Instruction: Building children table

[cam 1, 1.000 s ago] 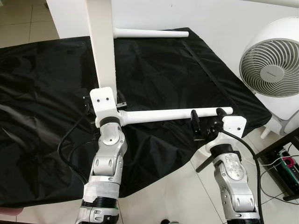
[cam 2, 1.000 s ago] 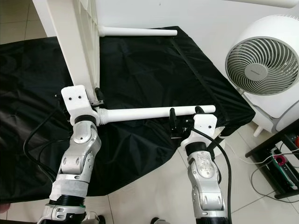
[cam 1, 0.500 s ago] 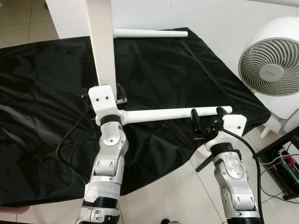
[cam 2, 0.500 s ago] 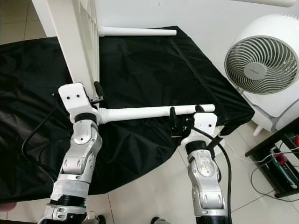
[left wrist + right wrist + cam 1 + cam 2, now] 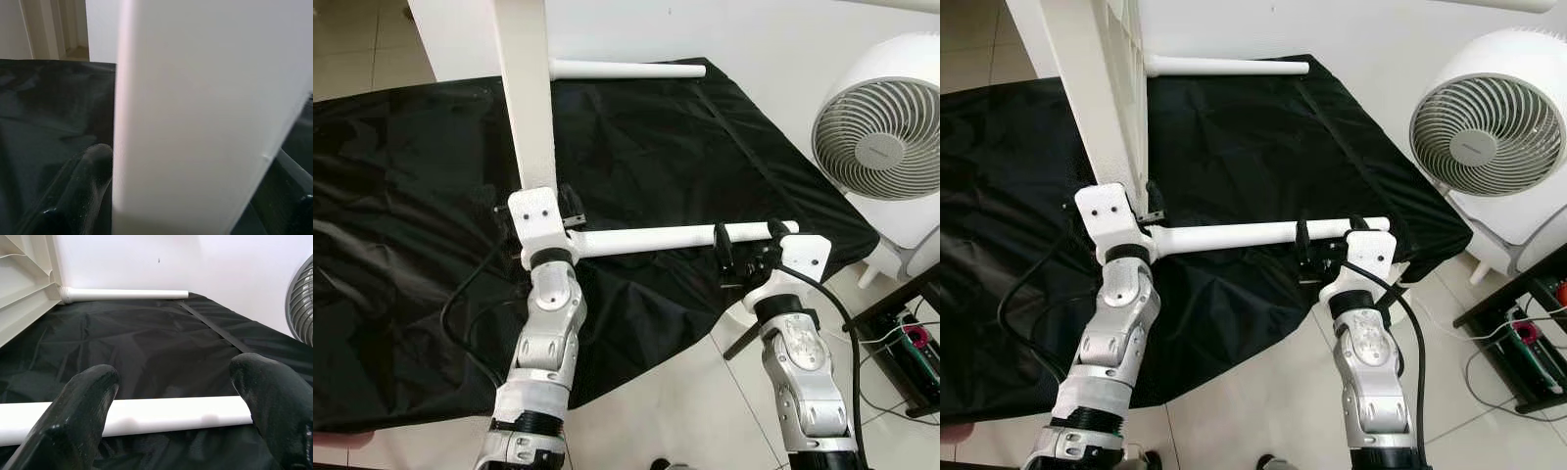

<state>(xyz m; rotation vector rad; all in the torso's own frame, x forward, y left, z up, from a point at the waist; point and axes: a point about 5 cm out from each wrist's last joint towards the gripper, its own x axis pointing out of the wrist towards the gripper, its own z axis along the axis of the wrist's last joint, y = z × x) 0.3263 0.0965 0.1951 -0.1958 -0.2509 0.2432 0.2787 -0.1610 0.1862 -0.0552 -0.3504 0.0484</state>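
Both grippers work at the white children's table, which stands tipped on its side on a black sheet (image 5: 401,245) spread over a table top. Left gripper (image 5: 536,208) sits at the lower edge of the upright white tabletop panel (image 5: 527,88); in the left wrist view the panel's edge (image 5: 195,122) stands between the two black fingers (image 5: 83,186), which stand open on either side, so the gripper is not closed on the panel. Right gripper (image 5: 744,253) is spread wide around the near table leg (image 5: 646,239), a white rod jutting sideways from the panel's lower corner toward the robot's right. In the right wrist view the leg (image 5: 161,413) runs across between the fingertips (image 5: 83,406), with one finger on each side near its free end, and the fingers are not closed on it.

A second leg (image 5: 626,70) juts the same way from the far end of the panel, lying over the far edge of the sheet, close to the white wall. The sheet's right edge falls just past the near leg's tip, with bare tiled floor (image 5: 685,411) below. A white round fan (image 5: 876,147) stands on the right, near that edge, and a dark stand with cables (image 5: 906,343) is further to the right. The tiles between the two forearms are open.
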